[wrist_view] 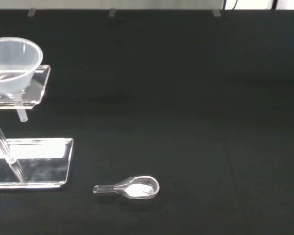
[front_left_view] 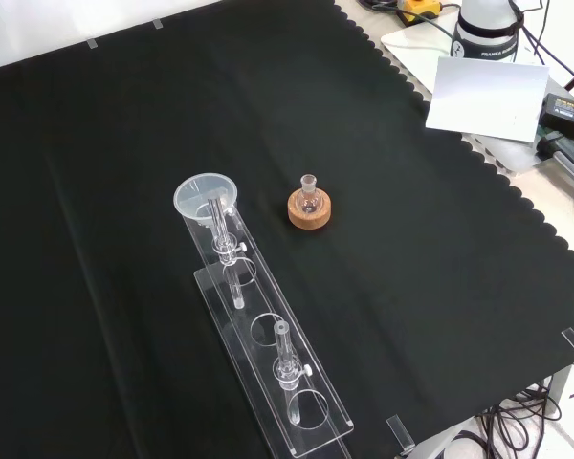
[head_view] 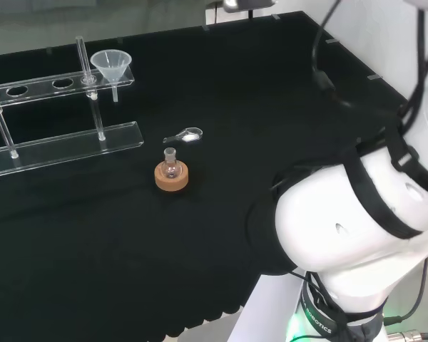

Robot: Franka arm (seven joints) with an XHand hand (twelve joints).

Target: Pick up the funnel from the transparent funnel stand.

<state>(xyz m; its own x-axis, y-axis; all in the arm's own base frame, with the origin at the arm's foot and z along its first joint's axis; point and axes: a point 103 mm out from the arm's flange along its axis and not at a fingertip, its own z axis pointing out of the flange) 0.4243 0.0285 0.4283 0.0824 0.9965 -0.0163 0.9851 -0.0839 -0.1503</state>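
1. The funnel (head_view: 111,65) is seated in the end hole of the transparent funnel stand (head_view: 64,137), at the far left of the cloth in the head view. Its bowl is up and its stem is hanging through the upper shelf.
2. The long axis of the funnel is approx. vertical, so a lift straight up is judged to be needed to free the stem.
3. The state of the fingers cannot be told from these views.
4. In the wrist view the funnel (wrist_view: 12,63) is seen ahead and off to one side, well apart from the camera; a long reach is judged necessary.
5. Between arm and stand, a small flask on a cork ring (head_view: 172,175) and a clear spoon w/ white powder (head_view: 186,135) are lying. These should be cleared on approach.
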